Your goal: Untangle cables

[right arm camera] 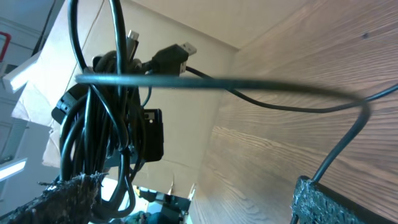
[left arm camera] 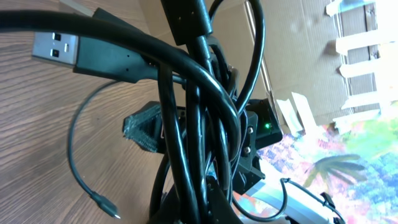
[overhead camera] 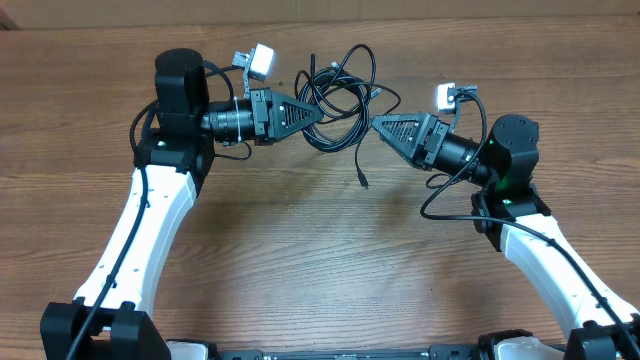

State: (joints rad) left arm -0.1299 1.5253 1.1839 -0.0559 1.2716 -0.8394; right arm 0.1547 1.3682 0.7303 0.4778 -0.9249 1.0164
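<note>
Near the table's [overhead camera: 300, 250] far side we note: left gripper [overhead camera: 318, 112] pinching the knotted cables [left arm camera: 199, 143]; right gripper [overhead camera: 377, 124] spread wide, one strand crossing between its jaws.

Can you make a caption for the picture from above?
Left gripper pinches the tangled black cables; the right gripper sits open beside them.

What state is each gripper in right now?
Left gripper: closed on the cables.
Right gripper: open, gripping nothing.
</note>
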